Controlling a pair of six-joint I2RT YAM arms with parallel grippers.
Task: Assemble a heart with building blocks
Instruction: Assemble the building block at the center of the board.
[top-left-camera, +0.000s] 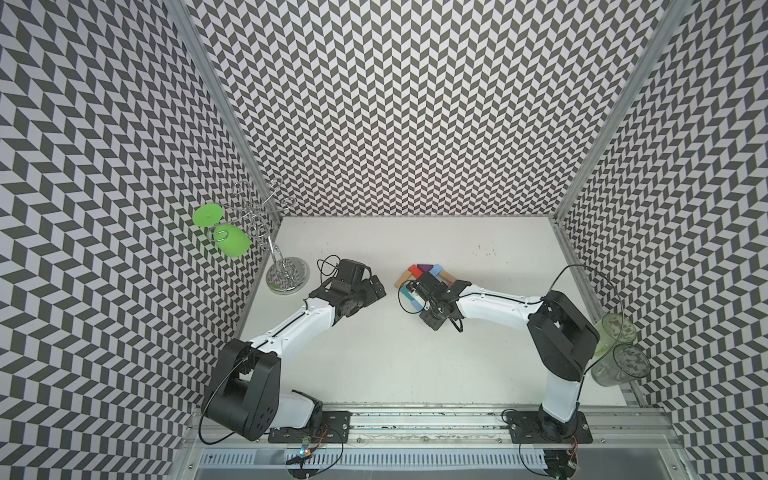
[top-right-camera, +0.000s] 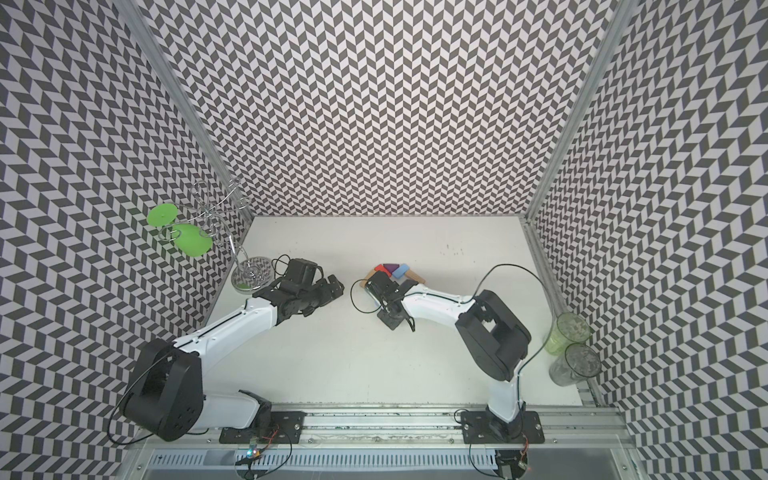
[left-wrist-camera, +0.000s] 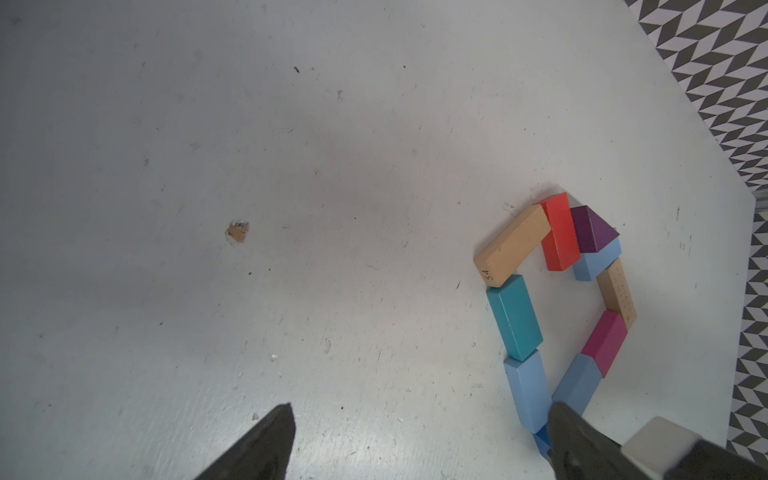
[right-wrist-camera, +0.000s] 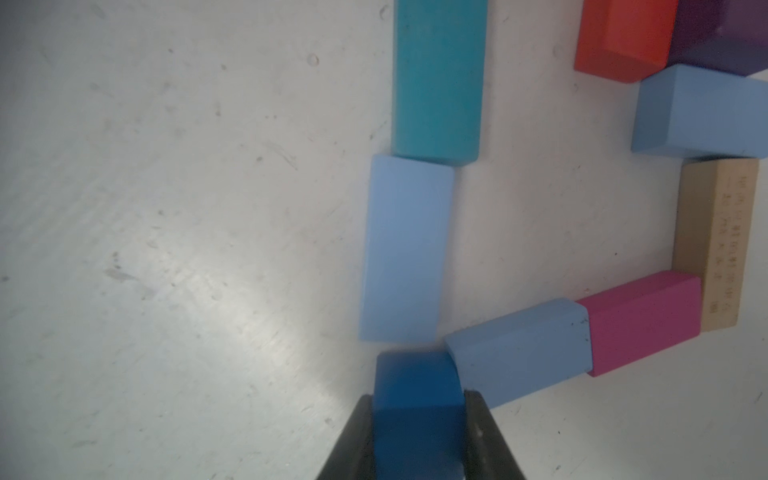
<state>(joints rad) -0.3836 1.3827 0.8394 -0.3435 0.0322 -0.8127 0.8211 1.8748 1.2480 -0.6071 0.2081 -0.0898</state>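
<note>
The heart (left-wrist-camera: 514, 322) lies as a hollow outline of building blocks at about the table's middle. The purple triangle (left-wrist-camera: 592, 228) sits at its notch between a red block (left-wrist-camera: 559, 232) and a light blue one (left-wrist-camera: 598, 257). My right gripper (right-wrist-camera: 419, 397) is shut on the dark blue cube (right-wrist-camera: 415, 386), which touches the two light blue blocks (right-wrist-camera: 405, 249) at the heart's point. The right wrist covers the heart's near half in both top views, leaving its far blocks (top-left-camera: 424, 269) showing. My left gripper (left-wrist-camera: 422, 409) is open over bare table, left of the heart, holding nothing.
A wire rack (top-left-camera: 287, 274) stands at the back left with a green goblet (top-left-camera: 230, 243) hung on it. Two clear cups (top-left-camera: 615, 336) sit at the right edge by the right arm's base. Patterned walls close three sides; a metal rail (top-left-camera: 415, 424) runs along the front.
</note>
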